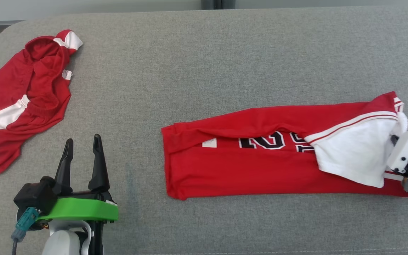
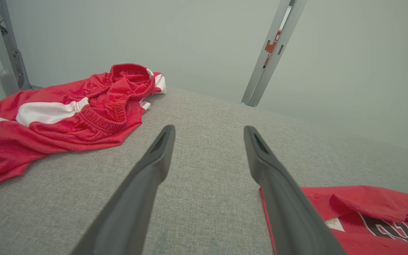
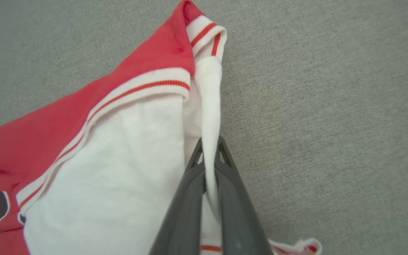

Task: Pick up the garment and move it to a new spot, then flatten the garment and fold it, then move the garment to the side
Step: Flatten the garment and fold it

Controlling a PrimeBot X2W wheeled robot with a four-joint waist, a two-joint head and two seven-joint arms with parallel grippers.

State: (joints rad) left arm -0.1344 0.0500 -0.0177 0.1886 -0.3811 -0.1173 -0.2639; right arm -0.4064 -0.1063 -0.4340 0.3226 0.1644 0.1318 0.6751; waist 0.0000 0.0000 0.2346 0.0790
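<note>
Now the right pincer [image 3: 210,148] is clamped tight on a thin white fold [image 3: 209,102] at the right end of the jersey [image 1: 246,166]. The left pincer [image 1: 83,145] hangs wide open and empty above the front left of the bench [image 1: 204,53]. The jersey lies right of centre, folded lengthwise into a long band. To fold it well, I judge, the pinch should take every layer, not the white one alone. It should then lift low and carry across to the left hem so the edges meet squarely. The knit looks thin, limp and smooth. Ribbed striped trim [image 3: 136,88] edges the opening, and dark numerals [image 1: 266,141] peek out. Crumpled red shorts [image 1: 23,95] lie far left.
</note>
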